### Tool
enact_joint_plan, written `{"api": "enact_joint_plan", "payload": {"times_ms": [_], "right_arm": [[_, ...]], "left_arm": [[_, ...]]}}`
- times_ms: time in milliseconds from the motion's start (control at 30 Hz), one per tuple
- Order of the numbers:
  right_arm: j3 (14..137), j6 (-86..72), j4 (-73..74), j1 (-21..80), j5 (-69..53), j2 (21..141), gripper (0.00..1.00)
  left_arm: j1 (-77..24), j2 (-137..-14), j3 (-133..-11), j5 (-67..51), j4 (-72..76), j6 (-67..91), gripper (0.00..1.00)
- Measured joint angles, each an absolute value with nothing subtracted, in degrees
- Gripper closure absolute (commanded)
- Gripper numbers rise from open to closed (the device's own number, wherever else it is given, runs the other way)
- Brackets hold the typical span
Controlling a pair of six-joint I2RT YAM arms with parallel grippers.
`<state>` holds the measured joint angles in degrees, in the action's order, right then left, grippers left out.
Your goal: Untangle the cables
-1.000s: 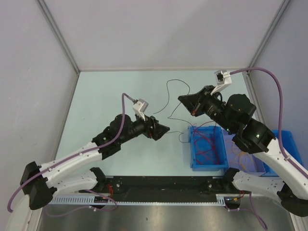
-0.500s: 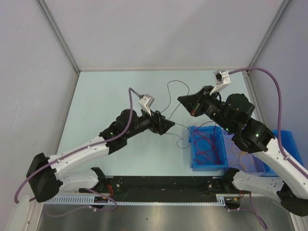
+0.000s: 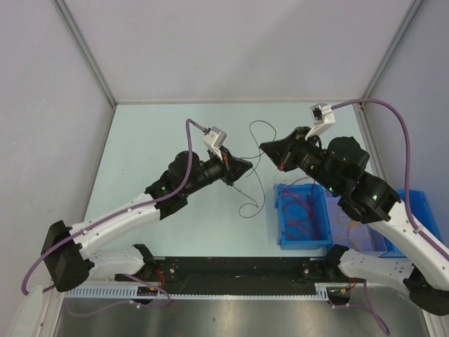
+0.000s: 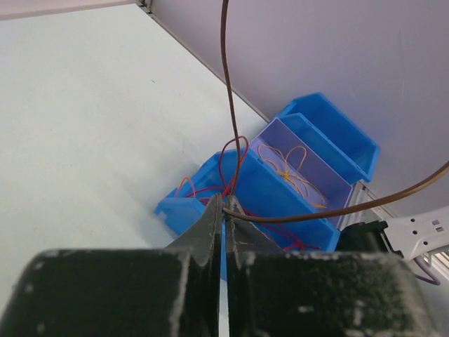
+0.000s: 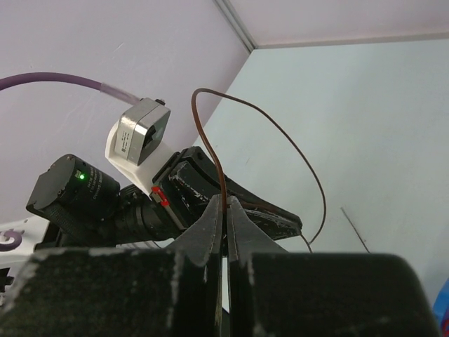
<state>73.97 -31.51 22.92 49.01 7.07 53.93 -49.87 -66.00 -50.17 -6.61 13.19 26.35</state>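
One thin dark-brown cable [image 3: 259, 122] is strung between both grippers above the table and arcs toward the back; its loose part dangles toward the table. My left gripper [image 3: 247, 163] is shut on it, and the left wrist view shows the cable [image 4: 226, 84] pinched at the tips [image 4: 226, 203]. My right gripper [image 3: 263, 146] is shut on the same cable [image 5: 212, 161], a short way from the left one. Red cables [image 3: 302, 210] lie tangled in a blue bin [image 3: 283, 223]. Orange cables [image 4: 291, 168] lie in the light purple bin beside it.
The blue bin [image 4: 175, 207] stands at the table's front right, with the light purple bin [image 4: 330, 179] and another blue bin [image 4: 344, 137] to its right. Grey walls close the table at the back and sides. Mauve hoses [image 3: 393, 119] run to the wrist cameras.
My left gripper moved up and right toward the right gripper and shut on the brown cable. The cable's hanging part swung left, away from the blue bin. The right arm stayed put.
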Motion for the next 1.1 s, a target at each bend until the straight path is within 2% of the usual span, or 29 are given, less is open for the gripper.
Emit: {"api": "enact_joint_plan", "payload": {"times_ms": [67,100,167,200,367,500,567,667,767,900,967,1100], "right_arm": [[74.0,-31.5,22.9,49.0,7.3,53.9,0.97],[74.0,-31.5,22.9,49.0,7.3,53.9,0.69],[74.0,-31.8,23.1,49.0,7.8,53.9,0.29],[74.0,-31.9,23.4,49.0,8.4,53.8,0.01],[76.8,-32.1,31.7,44.8,14.6,54.0,0.0],[81.3,-33.1,38.9,30.7,10.0,57.2,0.1],[81.4,-33.6,41.1,26.9,7.4,58.5,0.14],[80.3,-33.5,43.7,27.2,2.0,59.3,0.23],[80.1,-32.9,44.3,28.7,-1.5,58.5,0.31],[80.0,-32.4,43.4,31.0,-6.1,55.9,0.34],[79.7,-32.3,42.1,32.3,-8.0,55.1,0.39],[78.8,-32.3,40.1,34.8,-10.1,55.5,0.41]], "left_arm": [[-50.0,-66.0,-50.2,-6.5,13.1,26.3,1.0],[-50.0,-65.9,-50.2,-6.3,13.1,26.3,1.0],[-50.0,-65.4,-50.2,-6.1,12.7,26.3,1.0],[-50.0,-65.1,-50.2,-6.1,12.4,26.3,1.0],[-50.0,-62.9,-52.1,-5.0,8.8,26.0,1.0],[-50.0,-61.6,-56.6,-2.6,5.3,26.5,1.0],[-50.0,-61.2,-58.3,-1.1,4.0,27.4,1.0],[-50.0,-61.0,-60.4,1.5,1.2,29.6,1.0],[-49.7,-63.0,-66.0,5.9,-8.1,33.5,1.0],[-47.6,-68.8,-74.9,7.8,-17.9,37.6,0.99],[-47.0,-69.2,-73.8,6.3,-17.7,38.1,1.0],[-46.8,-64.9,-62.0,-1.4,-8.5,37.9,1.0]]}}
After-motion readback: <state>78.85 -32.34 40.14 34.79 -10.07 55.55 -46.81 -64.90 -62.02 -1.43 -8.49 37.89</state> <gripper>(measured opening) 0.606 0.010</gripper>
